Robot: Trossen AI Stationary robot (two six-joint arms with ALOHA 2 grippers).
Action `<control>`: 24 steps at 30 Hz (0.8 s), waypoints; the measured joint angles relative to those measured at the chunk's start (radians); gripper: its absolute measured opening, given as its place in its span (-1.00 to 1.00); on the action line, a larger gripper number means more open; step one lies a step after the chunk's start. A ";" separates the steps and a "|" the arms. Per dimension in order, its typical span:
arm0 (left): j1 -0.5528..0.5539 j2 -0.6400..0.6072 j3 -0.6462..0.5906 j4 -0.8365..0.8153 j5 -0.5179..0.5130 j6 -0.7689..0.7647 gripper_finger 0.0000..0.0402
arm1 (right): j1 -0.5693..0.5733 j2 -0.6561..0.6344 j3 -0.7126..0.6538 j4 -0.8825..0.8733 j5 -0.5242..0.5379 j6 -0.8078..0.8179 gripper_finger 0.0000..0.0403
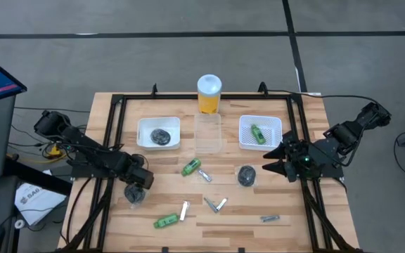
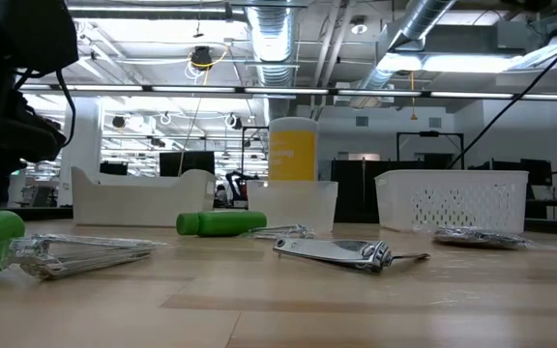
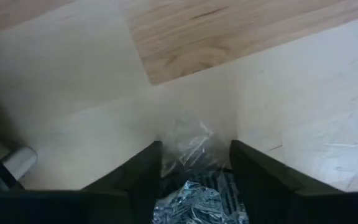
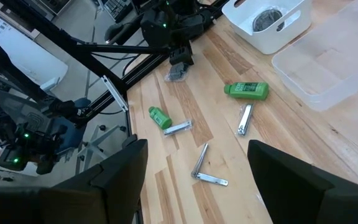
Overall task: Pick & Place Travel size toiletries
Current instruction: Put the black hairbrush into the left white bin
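Down near the left edge of the table (image 1: 273,235), the left gripper (image 1: 134,194) is closing around a dark pot (image 3: 199,198) in crinkly clear wrap, apparently just above the wood. Other toiletries are scattered: one green bottle (image 1: 191,167) at mid-table, another (image 1: 165,221) toward the front edge, a second pot (image 1: 246,175) right of centre, and silvery clippers (image 1: 215,204) between them. A pot (image 1: 160,135) already sits in the left white tray (image 1: 143,131), and a bottle (image 1: 257,133) in the right basket (image 1: 245,126).

Slippery wrap is the risk: the fingers (image 3: 140,177) may grip film as much as pot, so a quick swing could let it slide out and roll off the near edge.

The right gripper (image 1: 274,161) waits spread and empty by the right edge.

Pale wood planks form the tabletop, with a yellow cylinder (image 1: 209,93) and a clear tray (image 1: 207,132) toward the back edge. Beyond lies a grey floor and, seen from low down, a workshop with ceiling ducts.
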 joint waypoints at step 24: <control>0.000 -0.219 0.013 0.092 -0.126 -0.118 -0.99 | 0.000 0.000 0.000 -0.013 0.000 0.000 0.34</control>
